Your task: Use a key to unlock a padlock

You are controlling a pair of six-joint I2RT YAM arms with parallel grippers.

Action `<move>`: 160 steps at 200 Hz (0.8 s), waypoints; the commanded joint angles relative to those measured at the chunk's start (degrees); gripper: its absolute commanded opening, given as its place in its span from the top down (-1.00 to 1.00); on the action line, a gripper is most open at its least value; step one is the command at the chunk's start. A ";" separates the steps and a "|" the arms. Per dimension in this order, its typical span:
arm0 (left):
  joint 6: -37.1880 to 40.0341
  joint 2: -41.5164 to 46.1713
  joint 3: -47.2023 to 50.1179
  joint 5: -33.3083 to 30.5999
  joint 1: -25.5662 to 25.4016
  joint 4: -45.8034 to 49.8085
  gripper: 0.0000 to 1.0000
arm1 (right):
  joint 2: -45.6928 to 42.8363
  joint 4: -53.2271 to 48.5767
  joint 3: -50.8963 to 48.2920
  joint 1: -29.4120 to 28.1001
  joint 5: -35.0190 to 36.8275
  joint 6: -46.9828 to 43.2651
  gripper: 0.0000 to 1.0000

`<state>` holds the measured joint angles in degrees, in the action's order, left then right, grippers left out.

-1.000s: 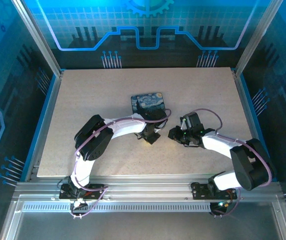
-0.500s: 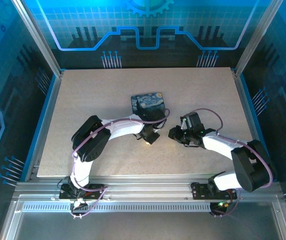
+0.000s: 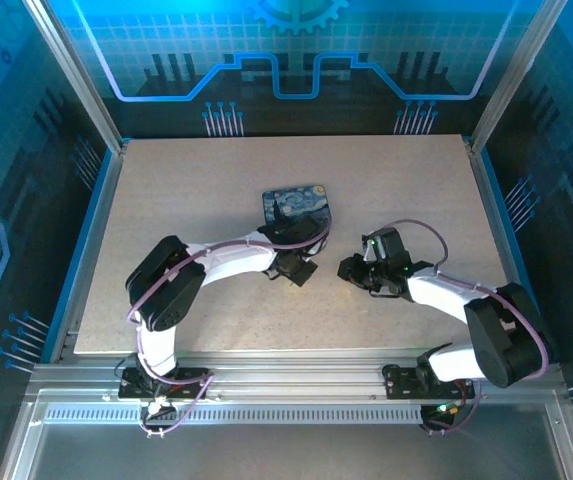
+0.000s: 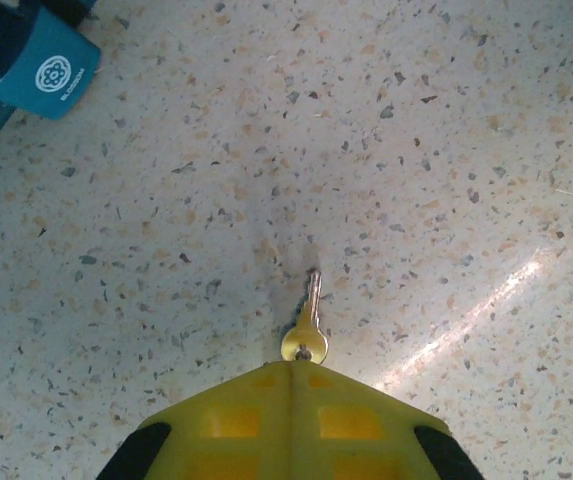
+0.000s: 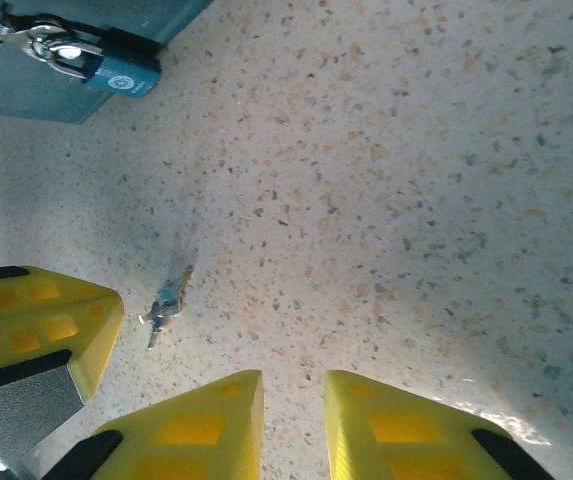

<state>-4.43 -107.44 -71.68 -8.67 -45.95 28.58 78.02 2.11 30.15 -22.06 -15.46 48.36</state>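
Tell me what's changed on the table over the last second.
The left arm swung its elbow outward to the left and back toward its base, drawing the left gripper slightly left. Nothing was visibly taken or let go. The right gripper and the box stayed put.

Shiny metal key (image 4: pixel 309 318); speckled, seemingly matt table (image 4: pixel 416 150).

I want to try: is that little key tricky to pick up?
Probably. The key looks thin and flat, leaving little to pinch. It seems shiny metal, so likely stiff, light, and apt to slide, not roll.
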 commanded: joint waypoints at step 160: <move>-0.45 -2.92 -0.01 5.93 1.59 -1.47 0.34 | -4.14 -3.43 0.96 -2.71 4.30 -1.86 0.52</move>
<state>-5.96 -108.86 -69.63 -2.52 -44.29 24.43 73.78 0.16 29.36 -24.10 -12.25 47.27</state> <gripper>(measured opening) 0.337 0.237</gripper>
